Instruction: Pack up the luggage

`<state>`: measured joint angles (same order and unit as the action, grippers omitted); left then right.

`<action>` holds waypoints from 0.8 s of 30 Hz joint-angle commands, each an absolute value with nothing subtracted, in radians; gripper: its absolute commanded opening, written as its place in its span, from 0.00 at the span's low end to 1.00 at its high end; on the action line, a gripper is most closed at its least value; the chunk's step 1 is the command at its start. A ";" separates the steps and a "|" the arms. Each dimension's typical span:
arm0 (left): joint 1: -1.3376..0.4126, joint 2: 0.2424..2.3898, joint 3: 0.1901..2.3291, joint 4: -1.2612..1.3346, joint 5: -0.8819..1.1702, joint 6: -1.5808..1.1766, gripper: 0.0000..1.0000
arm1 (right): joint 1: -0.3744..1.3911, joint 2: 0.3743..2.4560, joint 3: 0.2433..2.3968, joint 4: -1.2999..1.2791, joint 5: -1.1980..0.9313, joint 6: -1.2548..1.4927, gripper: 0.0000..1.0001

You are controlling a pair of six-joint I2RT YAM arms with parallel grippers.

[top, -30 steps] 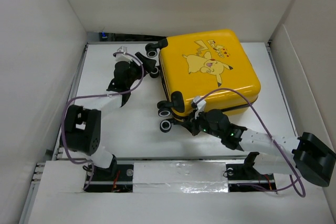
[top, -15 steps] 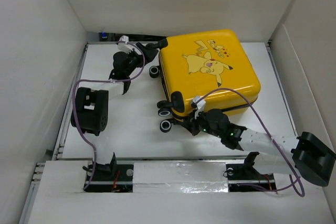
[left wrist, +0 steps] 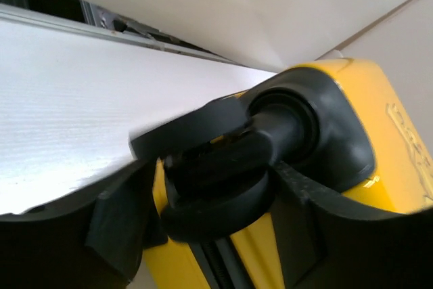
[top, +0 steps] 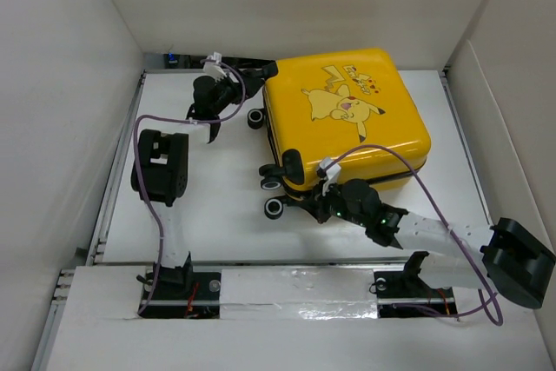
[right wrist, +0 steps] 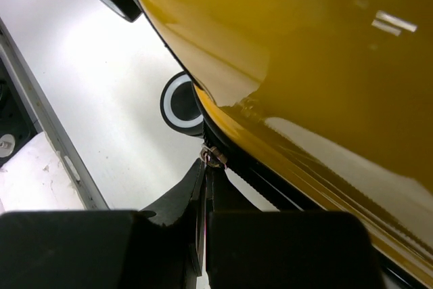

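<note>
The luggage [top: 347, 110] is a yellow Pikachu-print suitcase lying flat and closed at the back right of the table. My left gripper [top: 248, 86] is at its far-left corner. In the left wrist view my left gripper [left wrist: 213, 191] is open, its fingers [left wrist: 115, 225] either side of a black wheel [left wrist: 216, 181], with a sliver of yellow shell [left wrist: 379, 133] showing beside one finger. My right gripper [top: 323, 206] is at the near-left corner. In the right wrist view it [right wrist: 205, 174] is shut on the metal zipper pull [right wrist: 213, 157] under the shell [right wrist: 304, 45].
A white-rimmed wheel [top: 274, 208] sits by the right gripper and shows in the right wrist view [right wrist: 179, 103]. White walls enclose the table [top: 217, 197] on three sides. A metal rail [top: 113, 180] runs along the left edge. Purple cables [top: 391, 155] loop over both arms.
My left arm has swung back and to the right, bringing its gripper from beside the suitcase's far-left wheels to the one at the corner. The right arm and the suitcase have not moved.
</note>
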<state>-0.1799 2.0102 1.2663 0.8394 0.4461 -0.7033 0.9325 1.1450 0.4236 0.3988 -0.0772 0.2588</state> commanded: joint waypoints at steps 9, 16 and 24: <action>-0.189 2.036 1.362 0.925 0.466 -0.701 0.03 | 0.927 1.083 0.416 0.486 -0.150 0.271 0.00; -0.189 1.947 1.284 0.946 0.471 -0.661 0.00 | 0.856 1.019 0.393 0.460 -0.120 0.282 0.00; -0.207 1.640 0.766 1.271 0.376 -0.749 0.00 | 0.681 0.953 0.491 0.370 -0.182 0.247 0.00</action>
<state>-0.1902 1.8126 0.9058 1.0428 0.3195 -0.7284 0.7727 0.9733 0.3794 0.2314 -0.2405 0.2180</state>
